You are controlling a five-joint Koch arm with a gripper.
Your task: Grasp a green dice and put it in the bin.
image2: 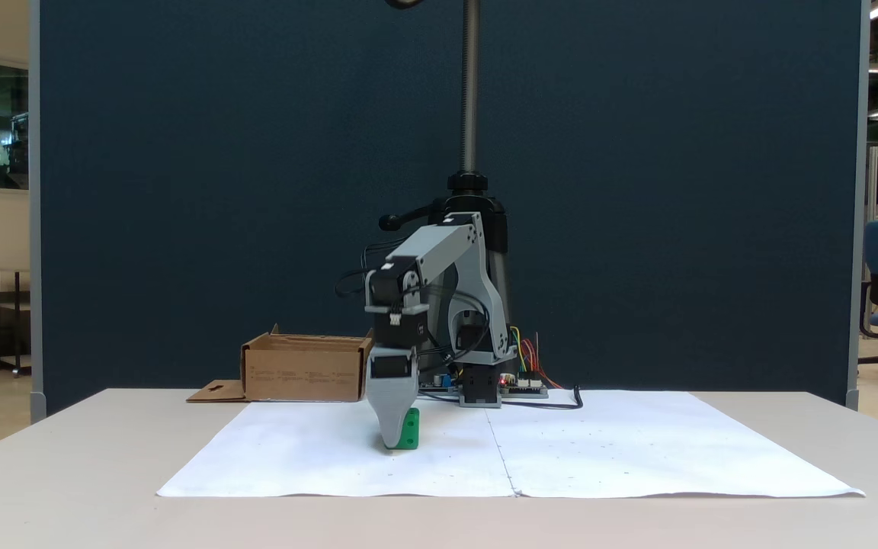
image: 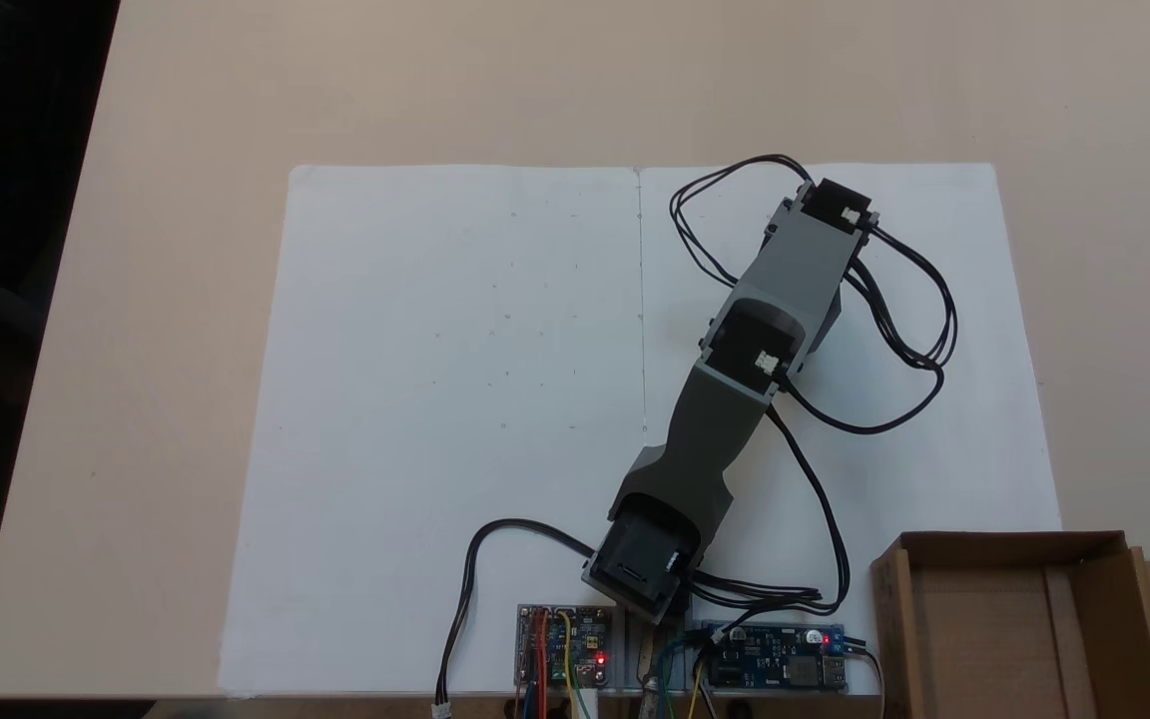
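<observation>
Hand (image2: 393,436) down on the white paper (image2: 599,450), green dice (image2: 410,428) touching its right side in the front fixed view. Only one jaw shows; grip can't be told. Bin (image2: 306,370) lies back-left.

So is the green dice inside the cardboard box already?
No. In a fixed view the green dice sits on the white paper beside the gripper, well apart from the bin.

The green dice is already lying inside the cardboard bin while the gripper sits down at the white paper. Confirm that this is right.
Not right. The green dice is not in the bin; it sits on the white paper right at the gripper, well in front of the box, as the fixed view from the table's side shows. The bin's inside shows bare cardboard. The gripper is indeed down at the paper.
</observation>
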